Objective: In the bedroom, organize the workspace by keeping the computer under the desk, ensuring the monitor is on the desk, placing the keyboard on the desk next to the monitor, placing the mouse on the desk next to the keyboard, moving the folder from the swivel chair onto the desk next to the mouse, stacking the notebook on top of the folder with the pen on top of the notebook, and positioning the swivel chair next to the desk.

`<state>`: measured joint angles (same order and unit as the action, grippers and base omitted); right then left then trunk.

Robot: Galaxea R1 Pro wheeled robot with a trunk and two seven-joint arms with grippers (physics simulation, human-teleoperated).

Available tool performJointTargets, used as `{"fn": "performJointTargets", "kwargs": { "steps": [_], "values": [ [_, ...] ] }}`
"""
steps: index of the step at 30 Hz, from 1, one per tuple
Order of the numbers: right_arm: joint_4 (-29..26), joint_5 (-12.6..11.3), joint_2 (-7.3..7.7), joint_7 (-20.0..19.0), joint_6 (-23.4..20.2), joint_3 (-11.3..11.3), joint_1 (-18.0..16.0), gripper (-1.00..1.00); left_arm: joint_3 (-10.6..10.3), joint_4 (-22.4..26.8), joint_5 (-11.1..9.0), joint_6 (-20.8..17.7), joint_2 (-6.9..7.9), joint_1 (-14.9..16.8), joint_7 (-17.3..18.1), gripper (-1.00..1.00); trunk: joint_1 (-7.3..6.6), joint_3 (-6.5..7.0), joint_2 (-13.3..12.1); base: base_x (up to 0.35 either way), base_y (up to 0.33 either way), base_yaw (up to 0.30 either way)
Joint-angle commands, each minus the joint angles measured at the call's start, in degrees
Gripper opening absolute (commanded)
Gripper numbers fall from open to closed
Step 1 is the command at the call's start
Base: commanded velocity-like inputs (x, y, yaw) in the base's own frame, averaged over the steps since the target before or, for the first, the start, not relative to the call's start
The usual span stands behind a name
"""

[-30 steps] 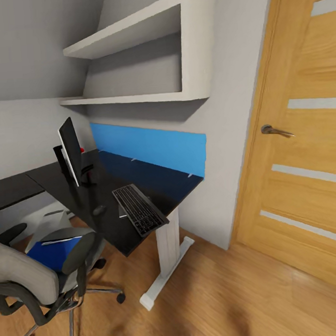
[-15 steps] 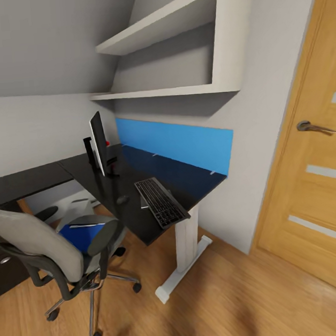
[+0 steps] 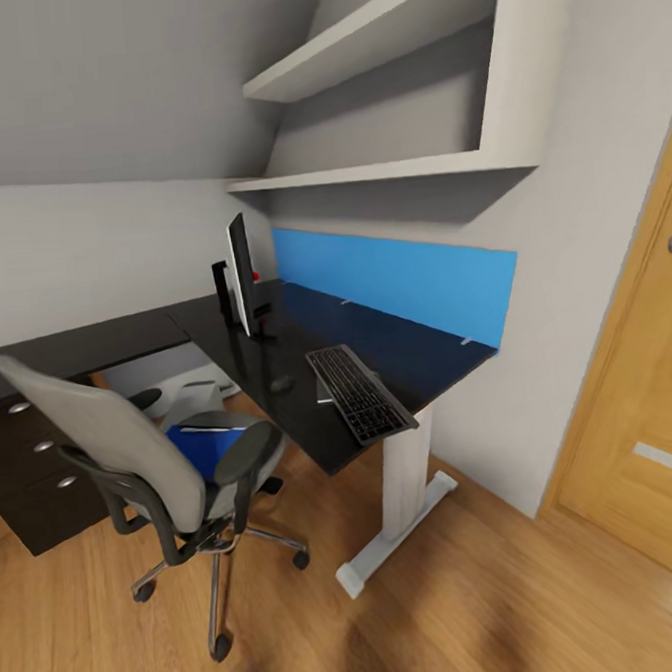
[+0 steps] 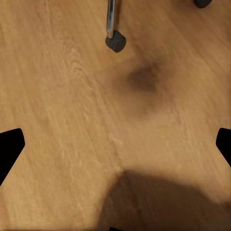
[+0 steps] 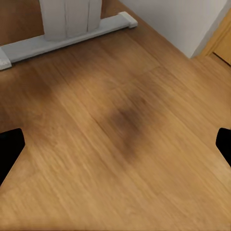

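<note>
Camera panned left since earlier frames, scene sliding right. Left gripper (image 4: 115, 144) and right gripper (image 5: 115, 144), both spread and empty, hang over wooden floor (image 4: 62, 96); chrome-based grey swivel chair (image 3: 134, 460) ahead of left one carries thick blue folder (image 3: 208, 447), glossy black desk (image 3: 278, 360) beyond. Approach step; next, reach for folder.

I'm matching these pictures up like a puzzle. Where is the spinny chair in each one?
Head view: the swivel chair stands at lower left, in front of the desk.
Left wrist view: one chrome leg of it, ending in a black castor, on the floor ahead of the fingers.
Right wrist view: here I see the desk's white foot.
Shared landmark: the wooden floor, under the chair and the desk's foot.
</note>
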<state>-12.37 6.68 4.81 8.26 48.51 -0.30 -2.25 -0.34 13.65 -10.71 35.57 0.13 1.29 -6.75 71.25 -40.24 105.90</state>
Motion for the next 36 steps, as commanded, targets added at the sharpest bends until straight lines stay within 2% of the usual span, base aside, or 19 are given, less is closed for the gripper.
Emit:
{"fn": "performJointTargets", "kwargs": {
  "steps": [1, 3, 12, 26, 31, 36],
  "values": [
    [0.06, 0.61, 0.01, 0.52, 0.08, -0.04, -0.03, 1.00, -0.04, -0.03, -0.19, 0.18, -0.02, 0.03, -0.04, 1.00, 0.22, -0.24, 0.44, 0.000, 0.000, 0.039],
    [0.22, 0.63, 0.02, 0.45, -0.02, -0.01, -0.03, 1.00, -0.02, -0.03, -0.16, 0.19, -0.03, 0.03, -0.03, 1.00, 0.66, -0.60, 1.24, 0.000, 0.000, 0.024],
    [0.43, 0.63, 0.02, 0.35, -0.26, 0.20, -0.03, 1.00, -0.18, -0.03, -0.01, 0.55, 0.22, 0.03, 0.07, 1.00, 0.66, -0.60, 1.24, 0.000, 0.000, 0.002],
    [0.19, 0.38, -0.08, 0.80, 0.16, -0.13, -0.03, 1.00, -0.34, -0.03, 0.15, 0.81, 0.03, 0.03, 0.16, 1.00, 0.66, -0.61, 1.24, 0.000, 0.000, 0.109],
    [0.16, 0.36, -0.13, 2.94, 1.43, -0.14, -0.03, 1.00, -0.33, -0.03, 0.16, 0.82, -0.01, 0.03, 0.15, 1.00, 0.66, -0.61, 1.24, 0.000, 0.000, 0.252],
    [0.69, 0.39, -0.14, 7.31, 5.75, -0.11, -0.03, 1.00, -0.30, -0.04, 0.11, 0.73, 0.15, 0.03, 0.15, 1.00, 0.66, -0.61, 1.24, 0.000, 0.000, 0.273]
  ]
}}
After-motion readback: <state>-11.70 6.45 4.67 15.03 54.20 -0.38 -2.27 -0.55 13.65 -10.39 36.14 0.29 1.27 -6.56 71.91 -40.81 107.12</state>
